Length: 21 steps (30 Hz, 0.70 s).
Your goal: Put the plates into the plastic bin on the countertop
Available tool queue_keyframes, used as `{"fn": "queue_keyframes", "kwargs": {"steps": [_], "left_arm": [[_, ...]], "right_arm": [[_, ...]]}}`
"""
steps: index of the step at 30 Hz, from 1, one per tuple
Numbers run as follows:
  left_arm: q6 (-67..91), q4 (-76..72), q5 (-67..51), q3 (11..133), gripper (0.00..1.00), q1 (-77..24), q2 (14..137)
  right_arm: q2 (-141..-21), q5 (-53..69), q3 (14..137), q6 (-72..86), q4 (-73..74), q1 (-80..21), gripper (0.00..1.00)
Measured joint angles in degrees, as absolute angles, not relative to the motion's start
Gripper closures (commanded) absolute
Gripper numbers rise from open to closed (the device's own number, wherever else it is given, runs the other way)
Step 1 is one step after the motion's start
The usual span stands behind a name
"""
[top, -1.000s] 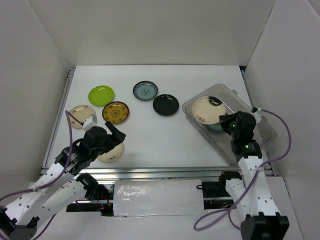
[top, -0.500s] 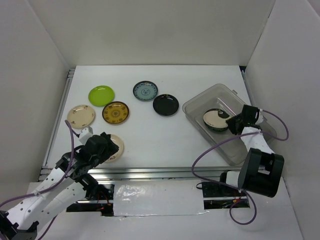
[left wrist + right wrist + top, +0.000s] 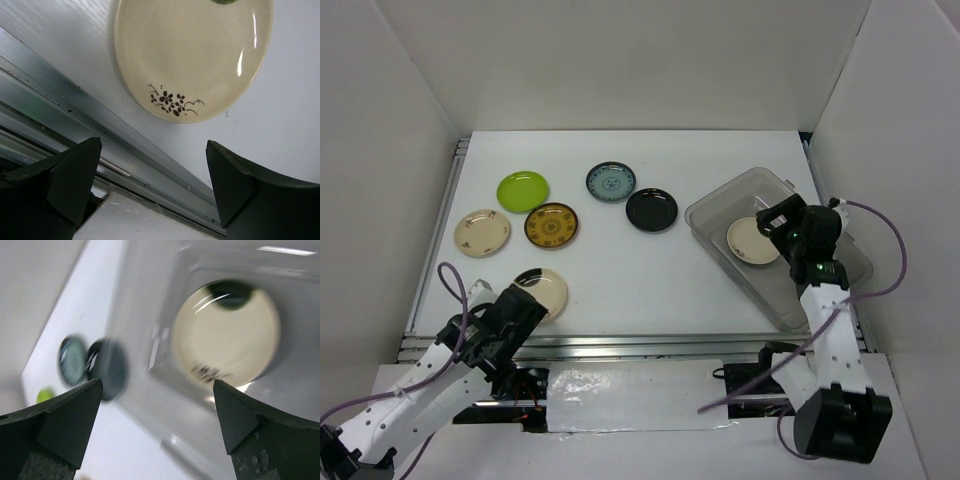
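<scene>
The right gripper (image 3: pixel 155 390) has just spread its jaws, leaving the cream plate (image 3: pixel 752 241) lying inside the plastic bin (image 3: pixel 722 198): this placement appears complete.

Whole thing was basically a white box: a plain back panel (image 3: pixel 620 60) stood well beyond both claws, the right panel (image 3: pixel 905 100) sat close outside the right claw (image 3: pixel 775 225), and the left panel (image 3: pixel 370 150) was out past the left claw (image 3: pixel 525 292). There was a white countertop (image 3: pixel 620 270) under them, a metal rail (image 3: pixel 640 343) right by the left claw, and soft even light.
</scene>
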<state>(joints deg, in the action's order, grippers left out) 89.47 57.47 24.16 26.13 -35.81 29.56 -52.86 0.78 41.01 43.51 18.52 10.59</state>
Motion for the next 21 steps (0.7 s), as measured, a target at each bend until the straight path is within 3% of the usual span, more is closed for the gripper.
{"fn": "queue_keyframes", "kwargs": {"steps": [5, 10, 21], "left_arm": [[95.39, 58.33, 25.65, 22.24, 0.01, -35.79, 24.49], [99.20, 56.38, 28.69, 19.16, 0.03, -35.40, 25.47], [102.21, 49.95, 32.34, 17.23, 0.16, -34.33, 33.12]], "right_arm": [[-40.99, 10.66, 38.89, 42.46, 17.12, 2.00, 0.00], [-37.82, 18.74, 38.89, 42.28, 15.35, -7.46, 0.00], [-34.17, 18.15, 37.10, 42.30, 15.42, -18.04, 0.00]]}}
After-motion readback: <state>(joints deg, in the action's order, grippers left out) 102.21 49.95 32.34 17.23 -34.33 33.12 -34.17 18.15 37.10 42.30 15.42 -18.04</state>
